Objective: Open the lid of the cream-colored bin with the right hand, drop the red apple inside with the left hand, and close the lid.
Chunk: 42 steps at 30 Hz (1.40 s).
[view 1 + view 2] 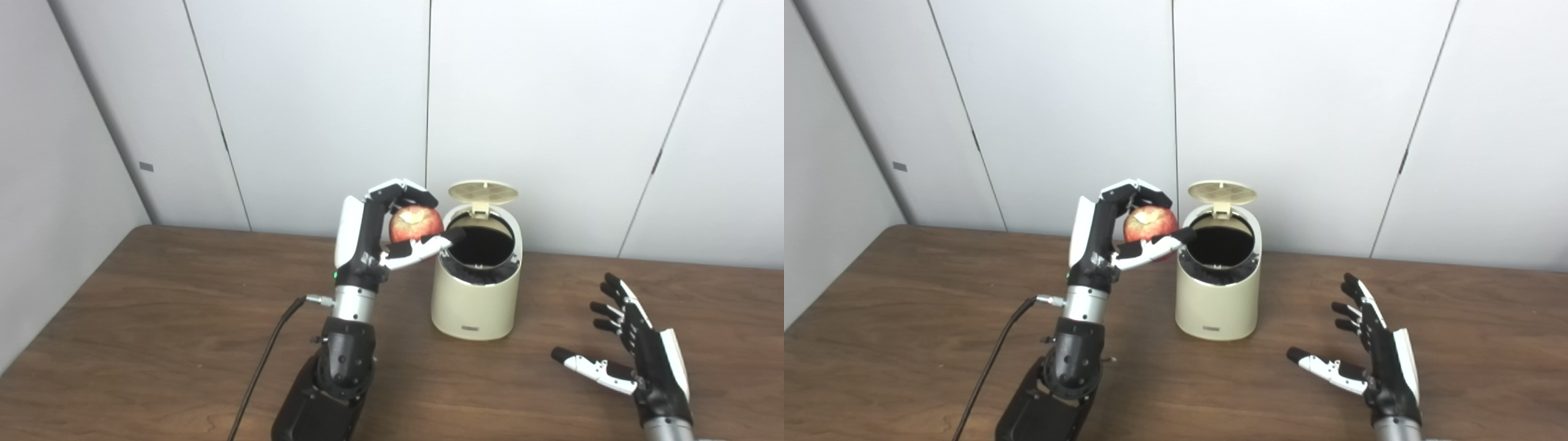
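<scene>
Left eye view: left hand (392, 236) grips the red apple (416, 223) beside the open-lidded bin (476, 288); right hand (637, 346) rests spread, empty.

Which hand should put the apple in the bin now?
The left hand. It already holds the red apple right beside the bin's open mouth, lid up. The right hand is open, away from the bin.

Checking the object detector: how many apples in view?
1. The red apple is held in the left hand, raised just left of the open cream-colored bin. The bin's dark interior could hide others.
</scene>
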Tool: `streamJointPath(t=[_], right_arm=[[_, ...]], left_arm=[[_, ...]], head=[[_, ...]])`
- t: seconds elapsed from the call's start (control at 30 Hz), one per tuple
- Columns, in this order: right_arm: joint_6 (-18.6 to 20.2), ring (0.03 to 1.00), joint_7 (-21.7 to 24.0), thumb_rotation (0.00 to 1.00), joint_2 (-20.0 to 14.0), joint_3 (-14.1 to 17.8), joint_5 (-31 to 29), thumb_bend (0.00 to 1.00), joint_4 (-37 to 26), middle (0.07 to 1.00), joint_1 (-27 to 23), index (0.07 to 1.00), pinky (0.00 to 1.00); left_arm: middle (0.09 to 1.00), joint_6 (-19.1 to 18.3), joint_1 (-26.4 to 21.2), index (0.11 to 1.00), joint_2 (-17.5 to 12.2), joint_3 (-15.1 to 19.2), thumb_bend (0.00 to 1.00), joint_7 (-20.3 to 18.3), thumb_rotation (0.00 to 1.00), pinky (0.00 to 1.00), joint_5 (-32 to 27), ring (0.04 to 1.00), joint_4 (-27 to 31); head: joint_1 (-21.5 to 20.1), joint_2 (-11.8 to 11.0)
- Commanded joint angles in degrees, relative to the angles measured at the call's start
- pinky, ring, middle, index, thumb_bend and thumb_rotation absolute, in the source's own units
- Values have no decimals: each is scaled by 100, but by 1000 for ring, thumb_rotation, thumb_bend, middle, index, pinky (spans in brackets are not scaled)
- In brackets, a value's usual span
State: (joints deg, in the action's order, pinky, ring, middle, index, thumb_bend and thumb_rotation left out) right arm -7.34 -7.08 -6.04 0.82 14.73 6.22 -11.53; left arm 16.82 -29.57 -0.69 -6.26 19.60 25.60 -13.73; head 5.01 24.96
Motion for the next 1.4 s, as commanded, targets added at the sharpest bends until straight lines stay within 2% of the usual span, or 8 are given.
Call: streamJointPath(t=[0.0,0.13,0.27,0.57,0.67,1.13,1.37], right_arm=[[-232,799,-95,175,38,-7,-9,780,-151,902,-189,915,736],[-226,814,-114,227,78,-10,7,798,-171,902,-175,916,745],[-273,815,-150,217,102,3,18,782,-139,905,-184,917,748],[-211,806,-225,241,151,-27,38,804,-174,898,-181,913,734],[-242,809,-241,246,159,-29,23,808,-170,899,-180,913,740],[-315,809,-282,276,166,-62,54,832,-107,902,-184,917,740],[-203,806,-259,259,218,-117,88,819,-306,906,-120,913,732]], left_arm=[[499,148,-365,485,36,-33,503,73,0,335,119,440,-9],[496,283,-481,491,114,-101,503,102,0,330,150,436,-254],[499,417,-610,489,167,-175,503,81,0,333,127,438,-542],[507,898,-847,485,243,-245,502,342,0,340,199,436,-1244],[509,1002,-935,485,170,-427,502,628,0,348,296,437,-1517],[515,1010,-1388,496,-287,-1602,478,2058,0,385,394,453,-2519],[507,1011,-1616,499,-384,-2134,478,2799,0,386,369,442,-2942]], head=[[-42,-5],[-116,2],[-170,13],[-251,-20],[-270,-6],[-334,2],[-385,13]])
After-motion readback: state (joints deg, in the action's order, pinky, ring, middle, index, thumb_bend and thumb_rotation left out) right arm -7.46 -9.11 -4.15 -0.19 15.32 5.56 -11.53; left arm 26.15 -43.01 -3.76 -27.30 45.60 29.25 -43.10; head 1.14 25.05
